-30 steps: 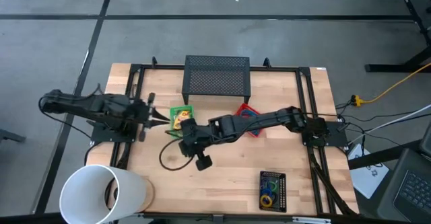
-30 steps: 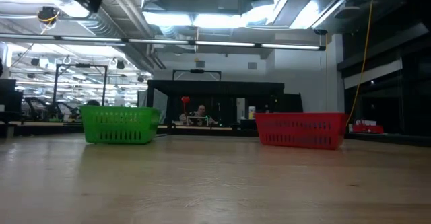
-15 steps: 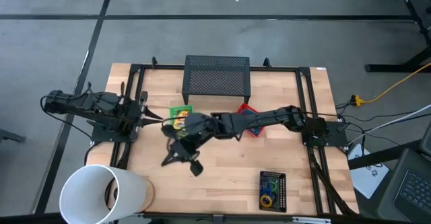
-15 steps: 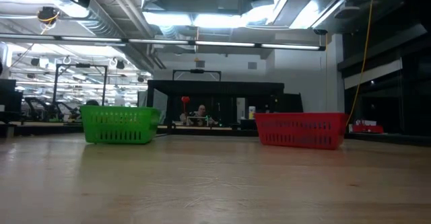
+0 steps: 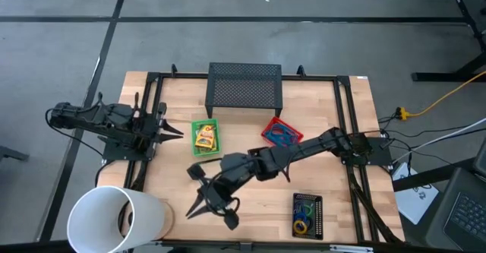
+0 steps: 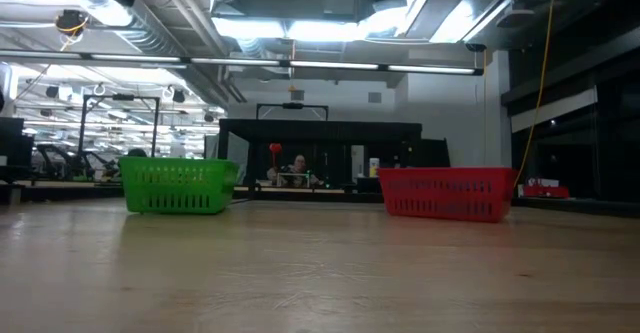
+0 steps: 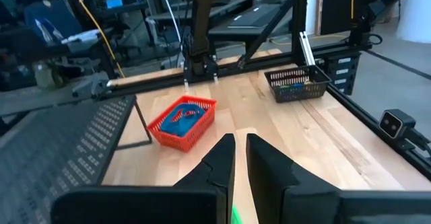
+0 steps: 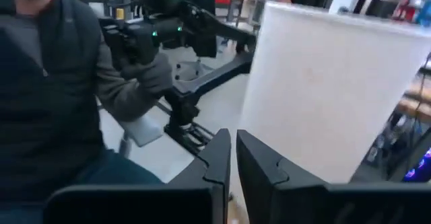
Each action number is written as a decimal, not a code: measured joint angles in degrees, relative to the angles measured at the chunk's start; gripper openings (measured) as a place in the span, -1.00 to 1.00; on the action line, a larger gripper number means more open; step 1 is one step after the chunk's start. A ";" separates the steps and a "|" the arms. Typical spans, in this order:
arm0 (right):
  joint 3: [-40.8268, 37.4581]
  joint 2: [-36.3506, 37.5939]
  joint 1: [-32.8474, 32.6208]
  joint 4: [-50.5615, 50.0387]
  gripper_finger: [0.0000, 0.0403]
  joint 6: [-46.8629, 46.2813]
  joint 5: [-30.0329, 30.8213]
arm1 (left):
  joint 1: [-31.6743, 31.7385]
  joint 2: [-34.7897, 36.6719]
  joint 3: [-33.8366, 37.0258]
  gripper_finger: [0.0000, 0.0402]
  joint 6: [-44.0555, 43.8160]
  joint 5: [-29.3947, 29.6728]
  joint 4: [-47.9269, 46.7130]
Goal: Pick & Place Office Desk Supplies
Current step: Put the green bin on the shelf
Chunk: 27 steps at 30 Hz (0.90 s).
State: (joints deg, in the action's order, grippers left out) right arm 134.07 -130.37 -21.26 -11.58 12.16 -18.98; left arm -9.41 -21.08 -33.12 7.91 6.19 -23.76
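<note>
Fingers of right gripper (image 5: 199,204) nearly together, empty; crayon box (image 5: 204,137) in green tray, well apart.

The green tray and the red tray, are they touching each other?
Apart. The high view shows bare wood between the green tray and the red tray; the low view shows a wide gap too.

Wooden table (image 5: 326,185) with green tray (image 5: 204,137), red tray (image 5: 282,134), black tray (image 5: 307,214), white cylinder (image 5: 118,220)
</note>
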 joint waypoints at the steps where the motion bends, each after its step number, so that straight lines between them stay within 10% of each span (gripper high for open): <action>1: -0.01 0.00 -0.09 -0.04 -0.85 -1.09 0.38 | 0.00 0.00 0.00 -0.82 0.38 0.00 0.40; 10: -0.03 0.59 1.15 -2.94 -0.90 -11.94 -0.74 | 0.00 0.00 0.00 -0.82 2.86 -0.12 3.81; 18: 0.04 2.12 6.54 -6.03 -0.90 -10.92 -23.99 | 0.00 -0.02 0.00 -0.82 2.26 -2.72 3.79; 27: -7.87 3.53 9.44 -3.76 -0.90 -14.91 -19.94 | 0.00 -0.02 0.00 -0.82 0.40 -4.43 1.22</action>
State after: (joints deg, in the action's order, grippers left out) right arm 126.20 -126.83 -11.81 -15.34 -2.75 -38.93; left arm -9.41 -21.10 -33.12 8.31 1.76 -22.54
